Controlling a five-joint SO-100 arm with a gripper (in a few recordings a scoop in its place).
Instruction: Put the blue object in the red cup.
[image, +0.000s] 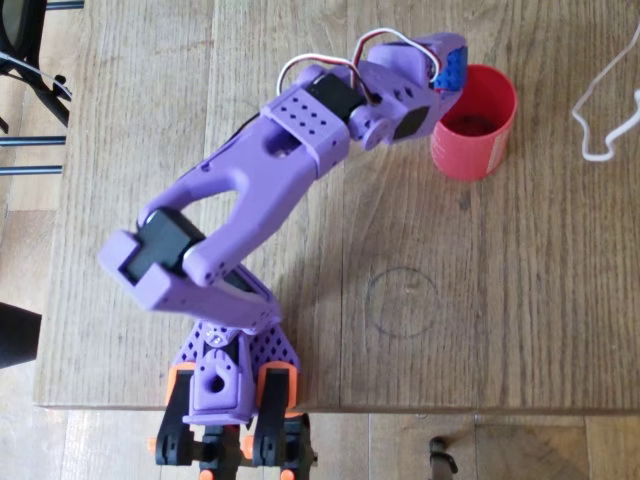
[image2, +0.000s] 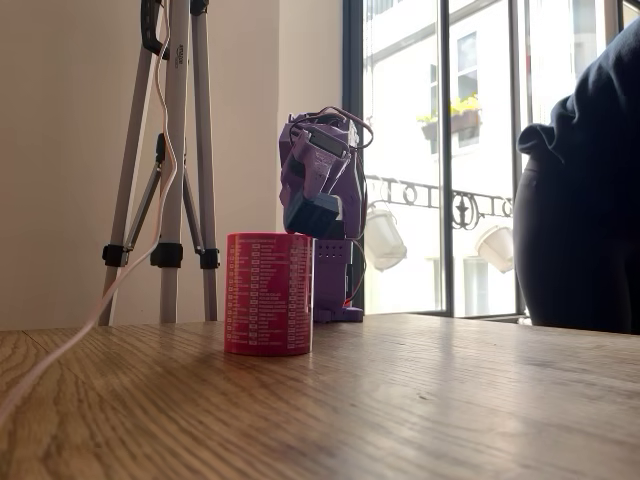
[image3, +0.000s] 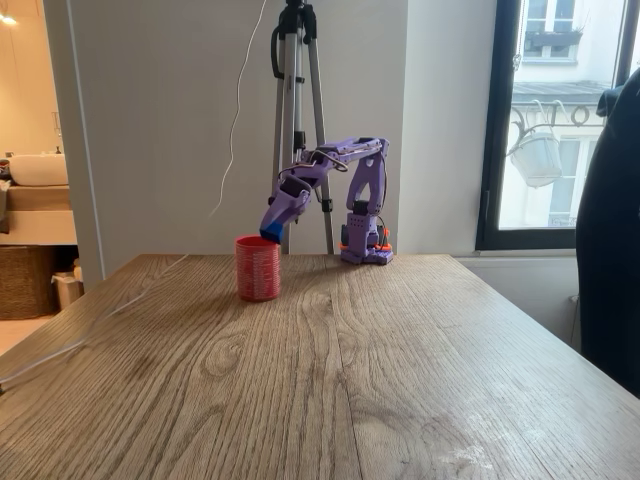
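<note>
The brick (image: 452, 68) sits clamped in the gripper (image: 447, 72), its blue face showing between the purple fingers in the overhead view, right at the cup's (image: 474, 122) upper-left rim. In a fixed view the blue tip (image3: 270, 237) hangs just above the cup's (image3: 258, 268) right edge, touching or nearly touching the rim; I cannot tell which. The jaws are closed on the brick.

The cup stands upright on the wooden table (image: 520, 300), toward the far right corner in the overhead view. The purple arm (image: 250, 190) stretches from its orange-clamped base (image: 228, 395) at the near edge, angling up and right to the cup.

From the low fixed view the cup (image2: 268, 293) stands in front, with the gripper (image2: 318, 190) above and behind it. A white cable (image: 605, 110) lies on the table left of the cup. A tripod (image3: 297, 110) stands behind the table, and a person's dark sleeve (image2: 580, 200) fills the right edge.
</note>
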